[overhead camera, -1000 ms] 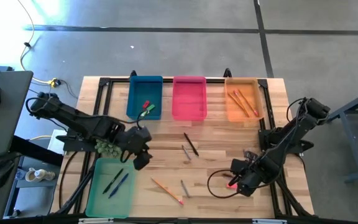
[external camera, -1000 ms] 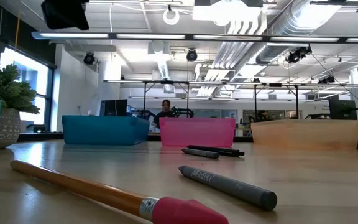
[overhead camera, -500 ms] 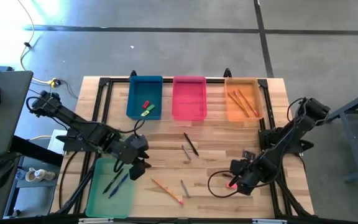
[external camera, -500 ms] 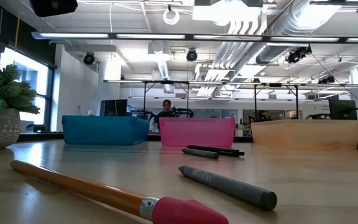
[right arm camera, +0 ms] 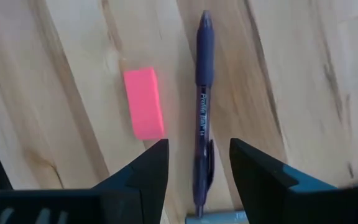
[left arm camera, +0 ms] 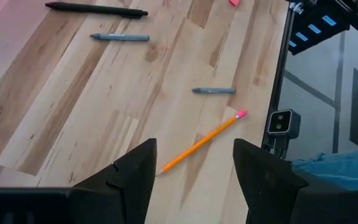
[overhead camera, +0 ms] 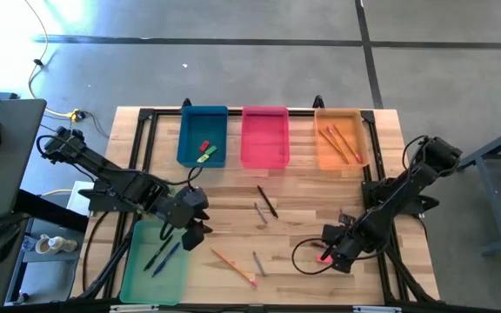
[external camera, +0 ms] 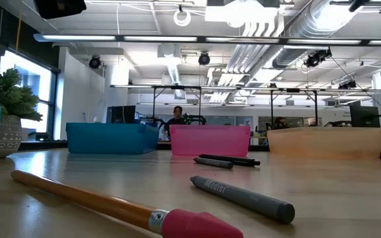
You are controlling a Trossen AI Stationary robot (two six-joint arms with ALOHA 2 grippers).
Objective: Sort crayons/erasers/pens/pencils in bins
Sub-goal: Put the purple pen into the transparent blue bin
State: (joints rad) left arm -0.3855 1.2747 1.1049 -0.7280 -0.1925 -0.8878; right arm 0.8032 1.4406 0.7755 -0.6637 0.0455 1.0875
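My right gripper (right arm camera: 197, 180) hangs open, pointing down over the table's near right part. A dark blue pen (right arm camera: 202, 112) lies on the wood below it, one end in line with the gap between the fingers, and a pink eraser (right arm camera: 144, 102) lies beside the pen. My left gripper (left arm camera: 191, 180) is open and holds nothing, above the green bin's far right corner (overhead camera: 181, 228). An orange pencil (left arm camera: 201, 142), two grey crayons (left arm camera: 213, 91) (left arm camera: 120, 37) and a black pen (left arm camera: 97, 9) lie on the table. Two pens rest in the green bin (overhead camera: 155, 259).
Along the far edge stand a blue bin (overhead camera: 203, 135) with a red and a green eraser, a pink bin (overhead camera: 264, 136) and an orange bin (overhead camera: 342, 139) with pencils. A cable loop (overhead camera: 303, 258) lies by my right gripper.
My left gripper has swung toward the table's near edge, from above the bare wood to above the green bin's far corner. My right gripper has sunk toward the dark blue pen and the pink eraser. No object has moved.
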